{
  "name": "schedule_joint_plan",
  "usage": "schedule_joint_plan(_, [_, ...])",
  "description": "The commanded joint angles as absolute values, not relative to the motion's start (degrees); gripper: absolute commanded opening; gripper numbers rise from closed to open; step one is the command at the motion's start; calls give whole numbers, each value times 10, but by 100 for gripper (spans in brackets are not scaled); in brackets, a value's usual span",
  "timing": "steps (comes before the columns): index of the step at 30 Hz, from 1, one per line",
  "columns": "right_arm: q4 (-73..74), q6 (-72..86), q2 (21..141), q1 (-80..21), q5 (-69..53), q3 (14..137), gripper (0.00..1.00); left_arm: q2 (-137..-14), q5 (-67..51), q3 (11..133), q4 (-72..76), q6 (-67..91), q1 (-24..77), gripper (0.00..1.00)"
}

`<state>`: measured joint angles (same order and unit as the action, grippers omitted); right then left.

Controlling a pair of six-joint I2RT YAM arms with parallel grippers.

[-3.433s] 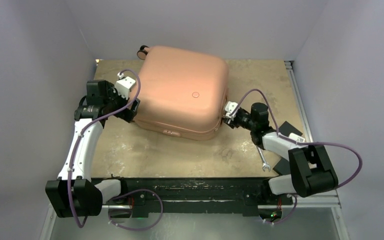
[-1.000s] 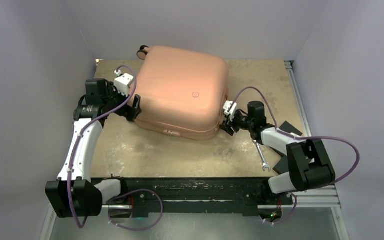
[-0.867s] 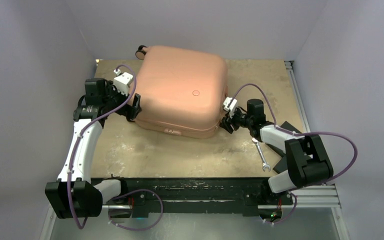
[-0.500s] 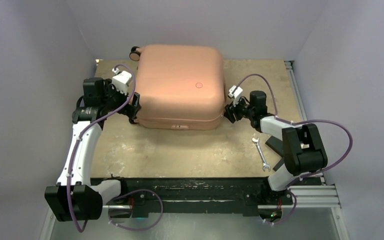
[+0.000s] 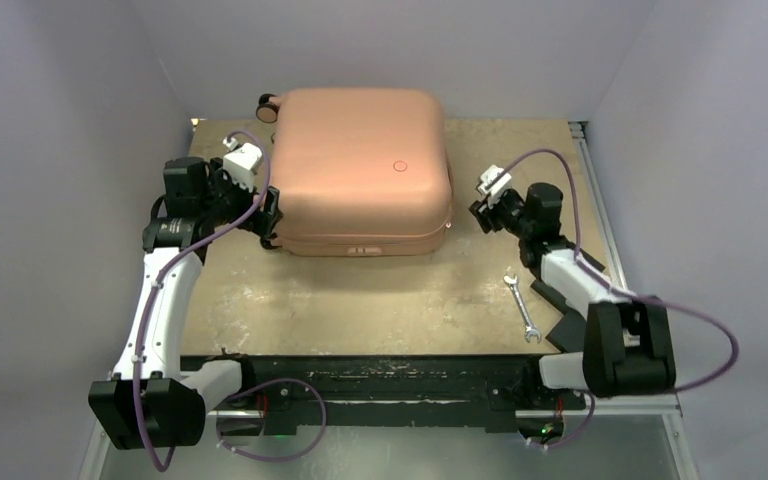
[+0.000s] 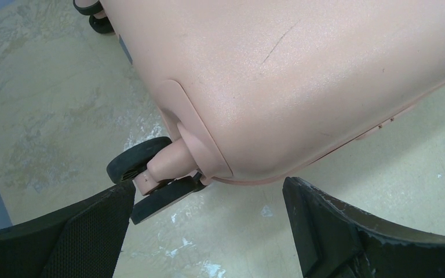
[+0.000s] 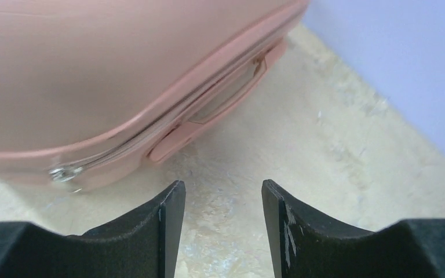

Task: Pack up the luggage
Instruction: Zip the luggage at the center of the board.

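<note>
Luggage (image 5: 360, 165) lies between left hand (image 5: 270, 222) (at its corner) and right hand (image 5: 480, 216).

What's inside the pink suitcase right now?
Not visible. The salmon-pink hard-shell suitcase lies closed on the tan table, its zipper shut, so the shell hides whatever is inside.

luggage (image 6: 301, 75) cropped, black pads (image 5: 563, 332) partly hidden

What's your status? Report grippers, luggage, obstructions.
Left gripper open at luggage corner wheel. Right gripper open, empty, off its side. Luggage shut, flat on table. Wrench lies apart, nothing blocking.
</note>
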<state>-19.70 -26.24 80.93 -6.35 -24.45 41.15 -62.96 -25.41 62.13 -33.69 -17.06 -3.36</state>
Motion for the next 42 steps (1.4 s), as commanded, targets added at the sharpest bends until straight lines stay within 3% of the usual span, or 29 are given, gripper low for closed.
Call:
schedule_joint_plan(1, [-215,-344,703,-68,-303,340,55,-620,-273,614,-309,-161,-34,99])
schedule_joint_plan(5, [-210,-385,651,-69,-374,284,52,-619,-267,613,-301,-157,-34,99])
schedule_joint_plan(11, [-219,-409,670,-104,-432,260,51,-618,-245,613,-294,-153,-34,99])
schedule_joint_plan(25, [-400,-335,733,-174,-271,225,45,-629,-227,605,-285,-150,-34,99])
schedule_joint_plan(33, [-442,-319,752,-181,-254,221,38,-633,-225,604,-284,-149,-33,99])
schedule_joint_plan(42, [-468,-317,778,-198,-229,220,24,-636,-222,606,-284,-149,-33,99])
